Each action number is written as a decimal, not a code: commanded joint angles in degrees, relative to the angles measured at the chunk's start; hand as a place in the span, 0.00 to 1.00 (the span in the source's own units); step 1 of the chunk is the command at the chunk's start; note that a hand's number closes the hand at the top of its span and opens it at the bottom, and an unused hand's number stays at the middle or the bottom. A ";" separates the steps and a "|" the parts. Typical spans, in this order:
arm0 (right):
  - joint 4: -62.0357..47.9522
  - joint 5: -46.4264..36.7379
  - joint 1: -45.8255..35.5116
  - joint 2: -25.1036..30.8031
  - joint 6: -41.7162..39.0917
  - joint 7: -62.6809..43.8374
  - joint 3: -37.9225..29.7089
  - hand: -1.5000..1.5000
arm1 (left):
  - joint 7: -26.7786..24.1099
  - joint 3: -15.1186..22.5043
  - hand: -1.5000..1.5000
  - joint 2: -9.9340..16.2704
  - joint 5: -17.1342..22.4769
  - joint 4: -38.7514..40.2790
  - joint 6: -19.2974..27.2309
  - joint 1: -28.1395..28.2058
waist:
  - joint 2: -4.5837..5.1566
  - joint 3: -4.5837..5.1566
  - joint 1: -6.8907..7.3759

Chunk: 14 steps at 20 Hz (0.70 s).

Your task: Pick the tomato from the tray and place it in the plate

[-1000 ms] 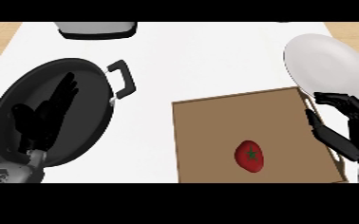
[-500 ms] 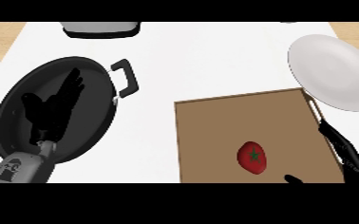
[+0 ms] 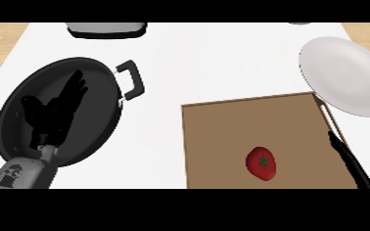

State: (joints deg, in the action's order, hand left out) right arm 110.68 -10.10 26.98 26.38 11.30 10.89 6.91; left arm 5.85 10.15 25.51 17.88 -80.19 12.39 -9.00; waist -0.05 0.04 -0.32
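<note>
A red tomato [image 3: 262,163] with a green stem lies on the brown tray [image 3: 239,122], toward its near part. The white plate [image 3: 339,73] sits at the right edge of the counter, just beyond the tray's far right corner. Of my right hand [image 3: 350,160] only a straight black finger shows, lying along the tray's right edge, to the right of the tomato and apart from it. My left hand [image 3: 54,112] rests open, fingers up, over the black pan at the left. Neither hand holds anything.
A black pan [image 3: 98,127] with a loop handle [image 3: 131,80] fills the left of the white counter. A grey pot [image 3: 107,29] stands at the far edge. Bare white counter lies between pan and tray.
My right hand has dropped from beside the plate toward the lower right, so that only one finger still shows at the tray's right edge. Tomato and left hand have stayed put.
</note>
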 commanded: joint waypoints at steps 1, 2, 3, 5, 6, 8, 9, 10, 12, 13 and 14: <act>5.99 -5.16 -0.53 1.72 -2.34 -11.68 3.45 0.00 | 2.36 -0.68 0.50 -0.79 -1.22 0.57 0.65 -2.47 | 0.08 0.02 0.13; 3.39 -6.45 -0.76 1.55 -2.73 -11.59 3.80 0.00 | 1.53 -0.80 0.50 -1.13 -1.23 0.85 -0.05 -1.67 | 0.09 0.00 0.21; 6.13 -6.06 0.63 2.39 -4.43 -13.23 4.03 0.00 | -0.38 -1.21 0.50 -1.28 -1.23 2.77 -1.74 -2.27 | 0.09 0.02 -0.03; 9.20 -9.30 -2.06 2.31 -5.57 -20.99 6.78 0.00 | -0.76 -0.59 0.50 -1.99 -1.77 0.74 -1.24 0.26 | 0.05 0.03 0.42; 6.97 -9.49 -3.10 3.70 -7.65 -20.29 6.41 0.00 | -0.72 -1.12 0.50 -2.19 -1.90 2.41 -1.61 -1.83 | 0.11 0.02 0.29; 2.33 -11.78 -4.84 5.13 -8.12 -19.55 4.15 0.00 | -0.35 -0.75 0.50 -2.92 -3.32 1.04 0.17 -0.86 | 0.09 -0.02 0.44; 3.55 -14.65 -6.10 3.11 -7.46 -22.23 6.10 0.00 | -0.13 -0.85 0.50 -3.46 -3.48 0.22 -0.20 0.02 | 0.05 -0.02 0.43; 3.79 -16.67 -7.00 2.71 -7.73 -24.77 7.34 0.00 | -1.48 -3.04 0.50 -1.80 -2.34 3.74 -3.17 -1.97 | 0.12 0.00 0.31; 7.33 -17.91 -5.84 2.83 -10.31 -29.67 8.67 0.00 | 0.33 -1.26 0.50 -4.01 -4.22 1.02 -0.53 -0.07 | 0.02 -0.01 0.23; 6.45 -15.53 -9.38 5.10 -13.98 -32.61 6.07 0.00 | -0.15 -2.34 0.50 -3.88 -3.58 4.41 -1.60 -2.86 | 0.14 0.01 0.23; 7.78 -19.96 -8.80 1.83 -12.77 -34.72 10.97 0.00 | 0.51 -2.97 0.50 -2.66 -3.17 1.10 -2.81 -0.41 | 0.03 -0.01 0.41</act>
State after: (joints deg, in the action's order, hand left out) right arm 116.56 -25.69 20.12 29.41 1.37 -16.65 14.52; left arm 5.81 8.19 22.80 14.99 -78.33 10.69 -10.06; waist 0.00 0.02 0.04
